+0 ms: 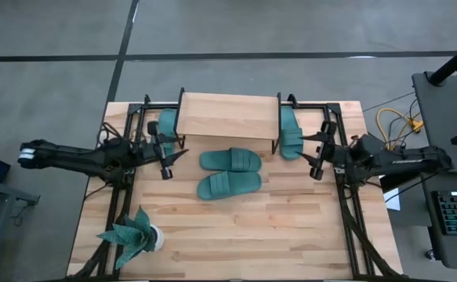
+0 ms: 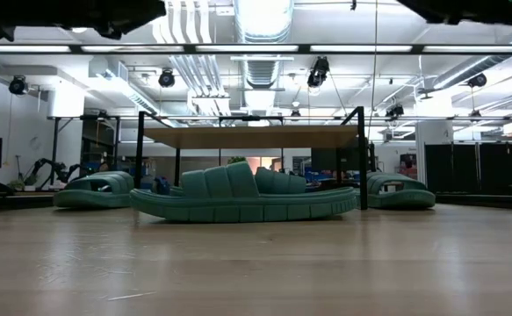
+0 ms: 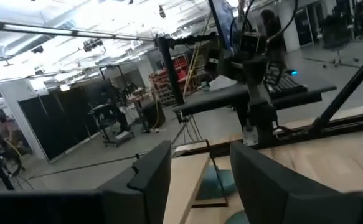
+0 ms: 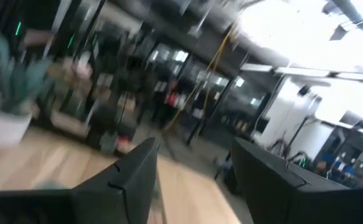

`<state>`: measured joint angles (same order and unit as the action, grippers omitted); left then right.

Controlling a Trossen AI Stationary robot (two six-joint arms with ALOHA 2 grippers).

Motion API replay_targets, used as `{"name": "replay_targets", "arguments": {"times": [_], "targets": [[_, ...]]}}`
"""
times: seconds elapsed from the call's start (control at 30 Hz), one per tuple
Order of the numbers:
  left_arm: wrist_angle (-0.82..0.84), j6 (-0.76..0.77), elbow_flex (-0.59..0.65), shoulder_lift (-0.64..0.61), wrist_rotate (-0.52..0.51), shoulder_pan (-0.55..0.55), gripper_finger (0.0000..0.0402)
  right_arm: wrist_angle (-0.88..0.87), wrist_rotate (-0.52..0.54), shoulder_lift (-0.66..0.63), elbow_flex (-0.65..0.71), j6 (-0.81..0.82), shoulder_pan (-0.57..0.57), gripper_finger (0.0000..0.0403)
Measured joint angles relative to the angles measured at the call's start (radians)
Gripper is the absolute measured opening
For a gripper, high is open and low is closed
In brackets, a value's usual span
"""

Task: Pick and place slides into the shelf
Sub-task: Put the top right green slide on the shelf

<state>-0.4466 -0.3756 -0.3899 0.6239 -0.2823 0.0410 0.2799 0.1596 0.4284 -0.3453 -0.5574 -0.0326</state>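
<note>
- Overhead, two teal-green rubber slide sandals [image 1: 229,160] [image 1: 228,185] are lying before the low wooden-topped shelf [image 1: 228,116]; two others [image 1: 165,125] [image 1: 290,131] are sitting at its ends.
- Wrist cameras are showing the left gripper [image 3: 200,174] and right gripper [image 4: 193,177] gaping, empty.

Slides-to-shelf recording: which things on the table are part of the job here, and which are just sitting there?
Part of the job:
- shelf
- slide at the shelf's left end
- slide at the shelf's right end
- two slides in front of the shelf
- left gripper, right gripper, both open, empty

Just there:
- potted plant
</note>
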Motion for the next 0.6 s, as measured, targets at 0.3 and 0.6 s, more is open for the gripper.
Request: {"name": "replay_targets", "arguments": {"times": [0.3, 0.6], "targets": [[-0.008, 0.003, 0.018, -0.038, -0.004, 0.000, 0.0151, -0.349, 0.005, 0.174, -0.299, 0.140, 0.000, 0.0188], [0.063, 0.005, 0.070, -0.042, -0.007, 0.000, 0.0151, -0.665, 0.141, 0.351, -0.525, 0.281, 0.000, 0.0179]]}}
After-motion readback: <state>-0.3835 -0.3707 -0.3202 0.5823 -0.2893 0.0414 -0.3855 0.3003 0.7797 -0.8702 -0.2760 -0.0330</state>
